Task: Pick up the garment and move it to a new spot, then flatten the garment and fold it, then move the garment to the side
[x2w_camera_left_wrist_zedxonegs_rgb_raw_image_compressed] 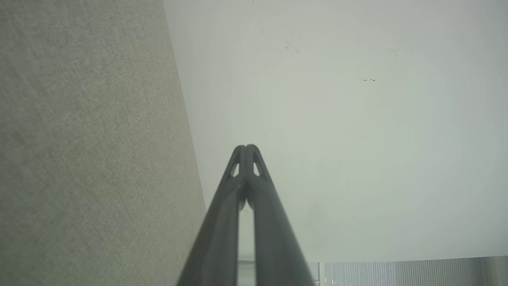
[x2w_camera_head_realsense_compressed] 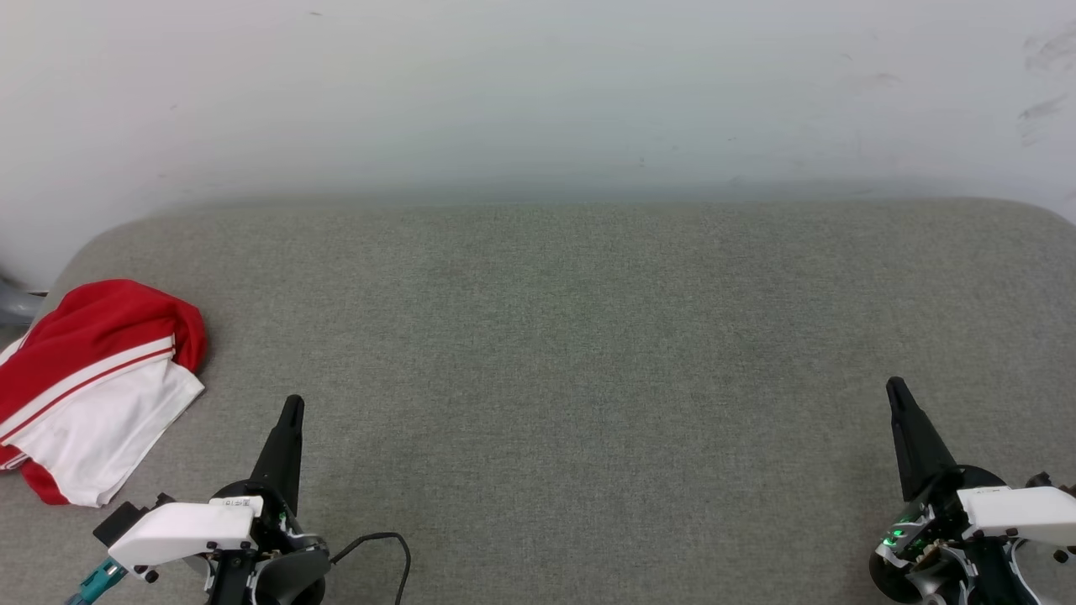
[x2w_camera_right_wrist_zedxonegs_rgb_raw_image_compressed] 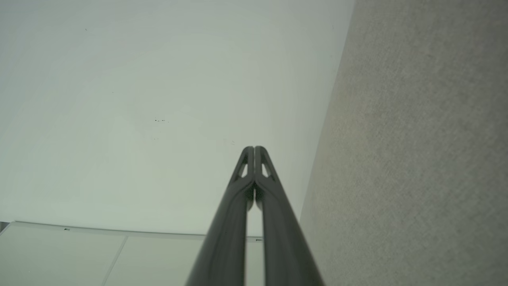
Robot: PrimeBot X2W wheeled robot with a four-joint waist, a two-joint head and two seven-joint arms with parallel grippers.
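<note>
The garment [x2w_camera_head_realsense_compressed: 88, 391] lies folded in a compact bundle at the far left of the grey fabric surface [x2w_camera_head_realsense_compressed: 555, 336], red on top with a white sleeve and red-and-white stripe trim showing; its lettering is hidden. My left gripper [x2w_camera_head_realsense_compressed: 292, 405] rests at the lower left, to the right of the garment and apart from it, fingers shut on nothing. In the left wrist view the left gripper [x2w_camera_left_wrist_zedxonegs_rgb_raw_image_compressed: 246, 147] has its tips pressed together. My right gripper [x2w_camera_head_realsense_compressed: 896, 386] rests at the lower right, far from the garment, also shut. In the right wrist view the right gripper [x2w_camera_right_wrist_zedxonegs_rgb_raw_image_compressed: 254, 148] has its tips touching.
A pale wall [x2w_camera_head_realsense_compressed: 538, 92] rises behind the surface's rounded far edge. A black cable [x2w_camera_head_realsense_compressed: 387, 542] loops by the left wrist. A grey object [x2w_camera_head_realsense_compressed: 13, 302] peeks in at the left edge behind the garment. The wide middle of the fabric surface is bare.
</note>
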